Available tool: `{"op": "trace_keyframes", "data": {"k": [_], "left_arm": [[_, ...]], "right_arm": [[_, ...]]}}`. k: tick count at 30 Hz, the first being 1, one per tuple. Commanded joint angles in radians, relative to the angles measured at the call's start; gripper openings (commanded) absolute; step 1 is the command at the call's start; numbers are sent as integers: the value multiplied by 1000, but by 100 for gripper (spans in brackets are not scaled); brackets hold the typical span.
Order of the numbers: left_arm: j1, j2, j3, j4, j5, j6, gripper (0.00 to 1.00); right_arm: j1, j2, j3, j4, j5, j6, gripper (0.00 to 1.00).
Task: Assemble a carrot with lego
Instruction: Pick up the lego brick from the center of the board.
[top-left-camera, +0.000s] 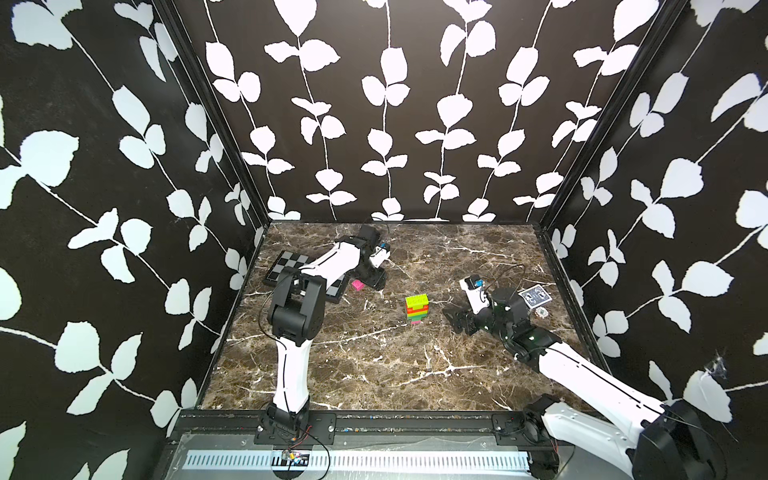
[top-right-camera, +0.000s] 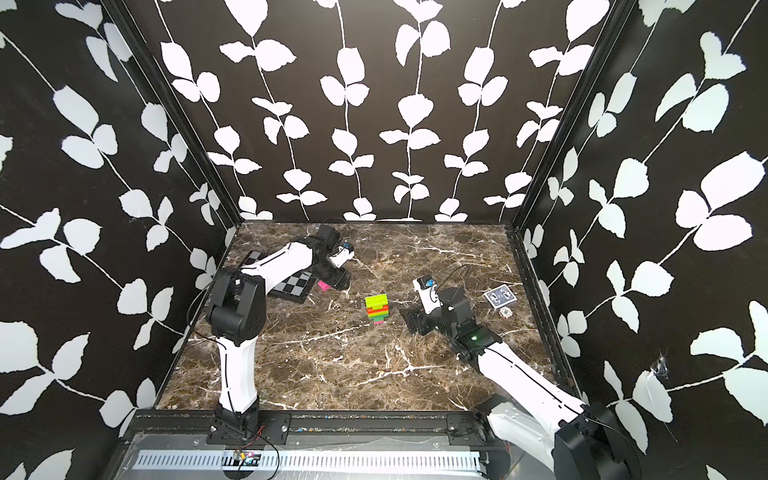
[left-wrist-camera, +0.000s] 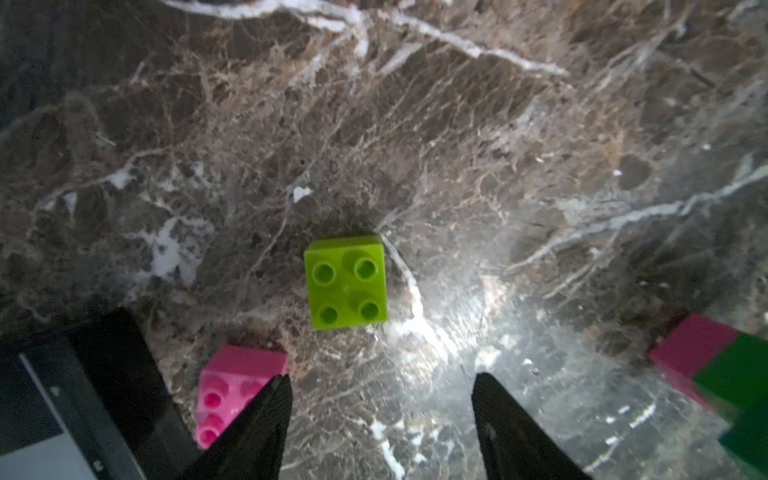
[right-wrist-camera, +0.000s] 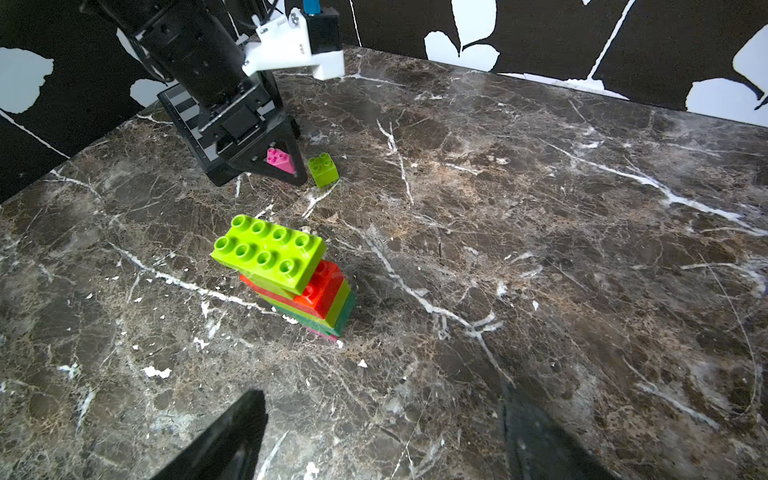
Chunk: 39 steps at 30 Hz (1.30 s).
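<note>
The carrot (top-left-camera: 417, 307) (top-right-camera: 377, 308) stands upright mid-table as a banded stack: pink at the bottom, then green, lime and red-orange, with a long lime brick (right-wrist-camera: 270, 255) on top. Two loose lego pieces lie further back on the left: a small lime brick (left-wrist-camera: 345, 282) (right-wrist-camera: 323, 168) and a pink brick (left-wrist-camera: 232, 386) (top-left-camera: 357, 284). My left gripper (left-wrist-camera: 380, 386) (top-left-camera: 376, 289) hovers low over them, open and empty; the pink brick lies just outside one finger and the lime brick ahead of the tips. My right gripper (right-wrist-camera: 381, 399) (top-left-camera: 451, 320) is open and empty, to the right of the carrot.
A black-and-grey checkered board (top-left-camera: 286, 266) (top-right-camera: 291, 286) lies at the back left under the left arm. A patterned card box (top-left-camera: 536, 297) and a small round object (top-left-camera: 541, 312) sit at the right. Patterned walls enclose the marble table (top-left-camera: 374, 365) on three sides.
</note>
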Motion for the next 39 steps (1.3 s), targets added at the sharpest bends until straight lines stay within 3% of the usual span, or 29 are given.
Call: {"op": "trace_keyframes", "data": {"k": [1,8,16,23,39], "left_arm": [[-10,5,56,-7,-53,30,71],[-9,43,41,37,-79,39,67],[-9,-17,-140,246,-49,10,67],[-15,-89,-336,477,-34,-28,61],[-22,-79,-405,568,-46,-54,44]], "right_arm": [[6,12,-1,28,15,4,88],[6,39,15,18,8,8,88],[7,64,17,26,0,19,88],[7,82,13,35,-4,30,88],[7,80,6,25,1,44,88]]}}
